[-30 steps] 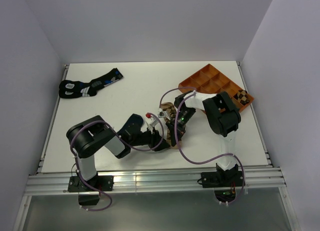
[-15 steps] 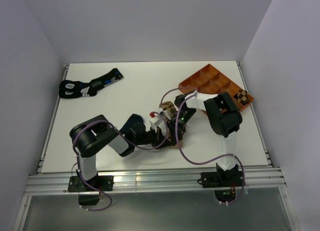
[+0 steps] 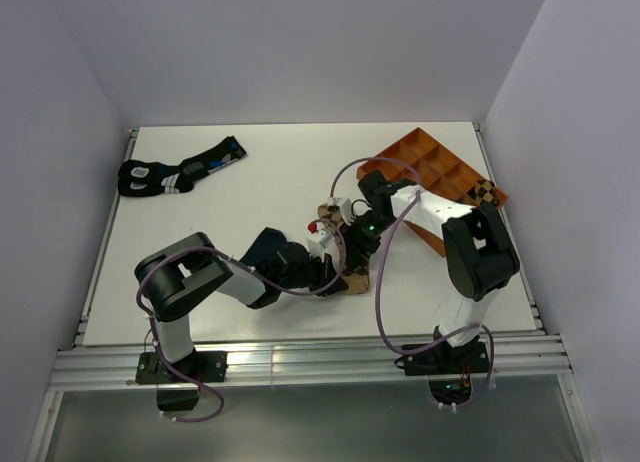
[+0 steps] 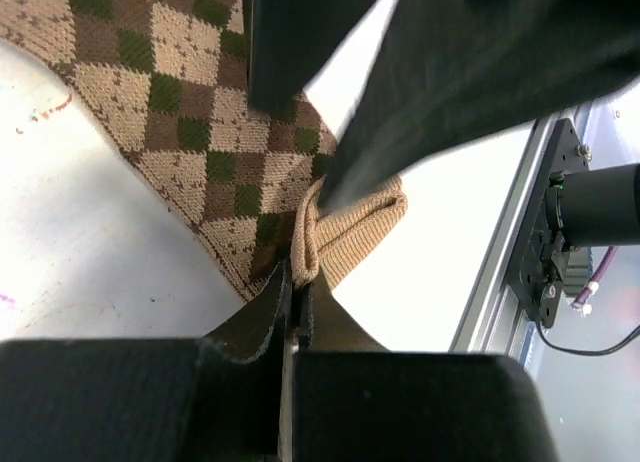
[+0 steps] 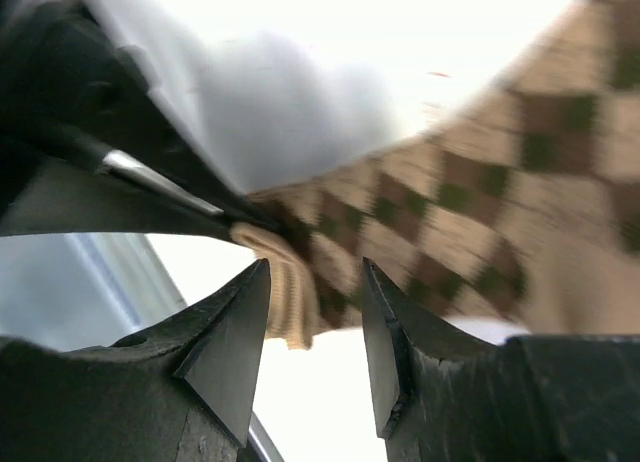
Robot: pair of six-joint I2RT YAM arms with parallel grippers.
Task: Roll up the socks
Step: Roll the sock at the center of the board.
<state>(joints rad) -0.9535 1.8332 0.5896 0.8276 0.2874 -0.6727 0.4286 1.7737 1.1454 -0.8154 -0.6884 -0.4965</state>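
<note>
The tan argyle sock [image 3: 352, 264] lies near the table's front middle, mostly hidden under both grippers. In the left wrist view the sock [image 4: 180, 112] spreads up and left, and its ribbed cuff [image 4: 355, 232] is folded over. My left gripper [image 4: 298, 282] is shut on the cuff's edge; it also shows in the top view [image 3: 343, 279]. My right gripper [image 5: 315, 307] is open, its jaws astride the cuff [image 5: 290, 292] without closing on it; it hangs above the sock in the top view [image 3: 352, 247]. A dark navy patch [image 3: 262, 246], possibly the navy sock, lies under the left arm.
An orange compartment tray [image 3: 425, 154] stands at the back right, with a checked item [image 3: 486, 192] in one cell; the right forearm crosses its near edge. Black socks with blue and white markings [image 3: 175, 172] lie at the back left. The table's metal front rail [image 4: 505, 242] is close.
My left gripper has closed on the sock's cuff. My right arm has swung its elbow right and forward, and its gripper now sits open over the cuff.
</note>
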